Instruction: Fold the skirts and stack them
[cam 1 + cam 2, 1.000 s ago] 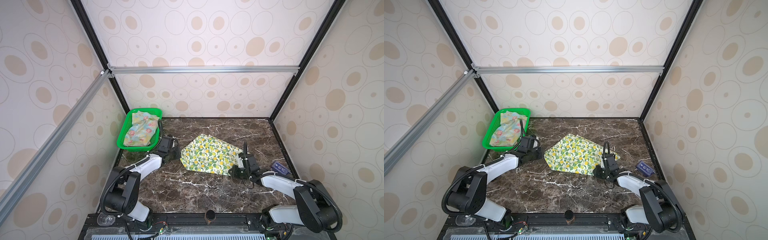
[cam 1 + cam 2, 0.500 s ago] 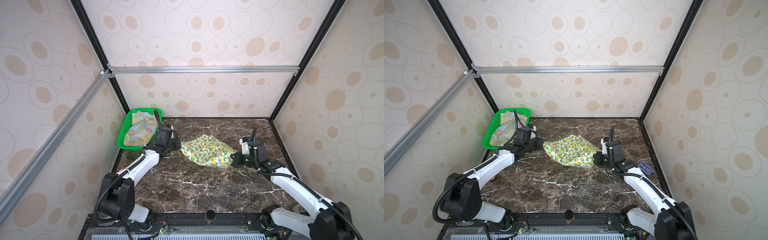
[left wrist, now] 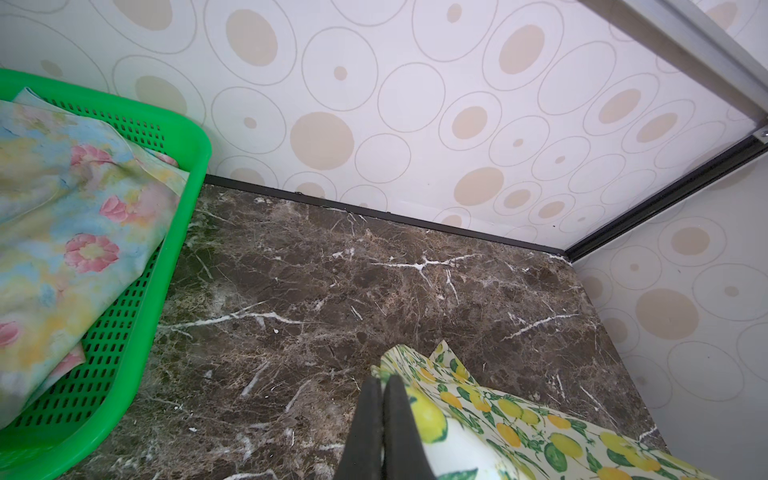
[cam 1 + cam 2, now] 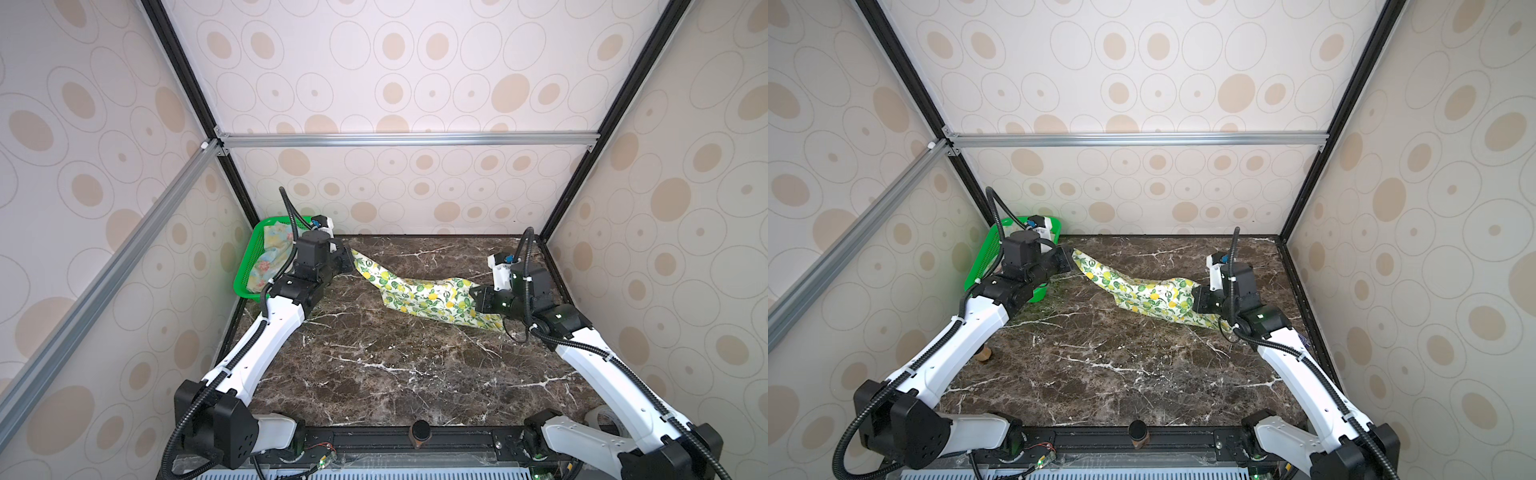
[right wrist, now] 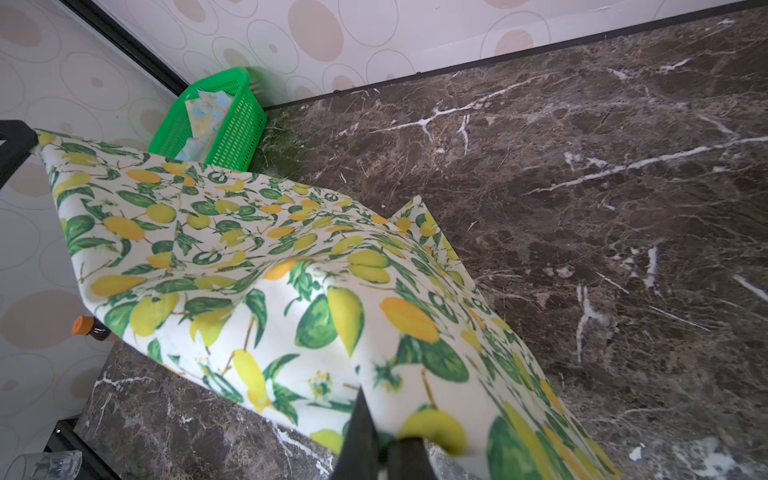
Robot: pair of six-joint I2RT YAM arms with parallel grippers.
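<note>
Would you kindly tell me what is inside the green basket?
The pastel floral skirt lies crumpled inside the green basket. Anything beneath it is covered by the cloth.

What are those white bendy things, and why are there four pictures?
They are two robot arms, each ending in a pincher called a gripper. Two pictures look down from two cameras close together high above, so they look almost the same. The other two come from little cameras on the arms' wrists. On the dark marble table sits a green basket with a flowery skirt inside. The left gripper and the right gripper are both pinched shut on the lemon skirt, one at each end. It hangs between them and sags in the middle.
</note>
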